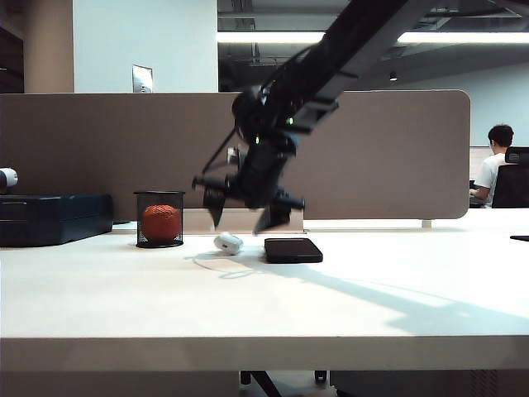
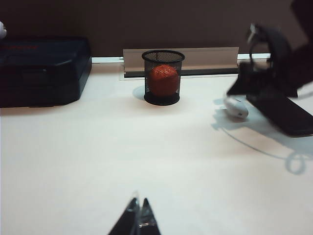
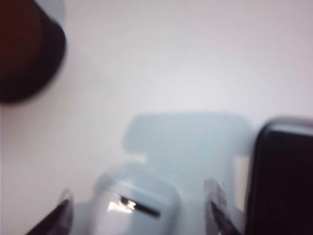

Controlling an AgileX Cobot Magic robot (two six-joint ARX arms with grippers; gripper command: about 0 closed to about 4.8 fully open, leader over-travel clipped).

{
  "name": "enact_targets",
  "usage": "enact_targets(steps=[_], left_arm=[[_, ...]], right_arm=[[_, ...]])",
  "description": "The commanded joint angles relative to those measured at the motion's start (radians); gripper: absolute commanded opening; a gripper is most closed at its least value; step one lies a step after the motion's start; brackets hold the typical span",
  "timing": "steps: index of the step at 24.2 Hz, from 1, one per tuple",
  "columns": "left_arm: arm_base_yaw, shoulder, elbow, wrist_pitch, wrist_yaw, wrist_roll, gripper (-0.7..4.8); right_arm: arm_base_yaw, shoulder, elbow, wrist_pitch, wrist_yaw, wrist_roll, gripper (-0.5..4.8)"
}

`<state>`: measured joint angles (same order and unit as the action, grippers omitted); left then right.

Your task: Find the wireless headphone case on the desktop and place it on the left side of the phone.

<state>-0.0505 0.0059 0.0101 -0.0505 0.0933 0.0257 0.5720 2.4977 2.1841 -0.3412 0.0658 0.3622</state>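
Observation:
The white wireless headphone case [image 1: 229,242] lies on the desktop [image 1: 264,306], just left of the black phone [image 1: 293,250], with a small gap between them. My right gripper [image 1: 244,223] hangs a little above the case, reaching in from the upper right. In the right wrist view the case [image 3: 137,200] shows its dark port slot. It sits between the spread fingers [image 3: 63,215], clear of both, so the right gripper [image 3: 138,188] is open, with the phone [image 3: 283,181] beside it. My left gripper [image 2: 138,203] is shut and empty, well short of the case [image 2: 237,108] and phone [image 2: 293,117].
A black mesh cup holding an orange ball [image 1: 159,222] stands left of the case. A large dark blue box [image 1: 54,217] sits at the far left. A grey-brown partition panel [image 1: 388,149] runs along the back edge. The thin shadow of my right arm's cable [image 2: 254,147] loops on the desktop near the phone.

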Motion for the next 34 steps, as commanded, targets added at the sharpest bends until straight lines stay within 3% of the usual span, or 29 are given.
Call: enact_targets(steps=[1,10,12,13,18,20,21,29,34], left_arm=[[0.002,0.001,0.002,0.006,0.000,0.000,-0.05],[0.002,0.000,0.002,0.006,0.000,0.000,-0.05],[0.002,0.000,0.002,0.006,0.000,0.000,-0.05],[0.002,0.000,0.002,0.006,0.000,0.000,-0.05],[0.002,0.000,0.002,0.006,0.000,0.000,-0.05],[0.002,0.000,0.002,0.006,0.000,0.001,-0.05],[0.002,0.000,0.002,0.006,-0.001,0.000,-0.05],[0.002,0.000,0.002,0.006,-0.001,0.000,-0.05],[0.002,0.001,0.002,0.006,-0.002,0.001,-0.05]], right_arm=[[0.003,-0.011,0.068,-0.011,0.003,-0.008,3.41],[0.003,-0.011,0.220,-0.134,0.011,-0.084,3.34],[0.002,-0.012,0.263,-0.145,0.011,-0.117,2.78],[-0.004,-0.011,0.308,-0.173,0.011,-0.150,2.20],[-0.023,-0.012,0.433,-0.268,0.012,-0.226,1.12],[-0.037,-0.014,0.487,-0.309,0.013,-0.233,0.48],[-0.051,-0.017,0.544,-0.354,0.013,-0.237,-0.08],[-0.122,-0.087,0.772,-0.591,0.011,-0.346,-0.09],[-0.188,-0.199,0.855,-0.756,-0.020,-0.307,-0.09]])
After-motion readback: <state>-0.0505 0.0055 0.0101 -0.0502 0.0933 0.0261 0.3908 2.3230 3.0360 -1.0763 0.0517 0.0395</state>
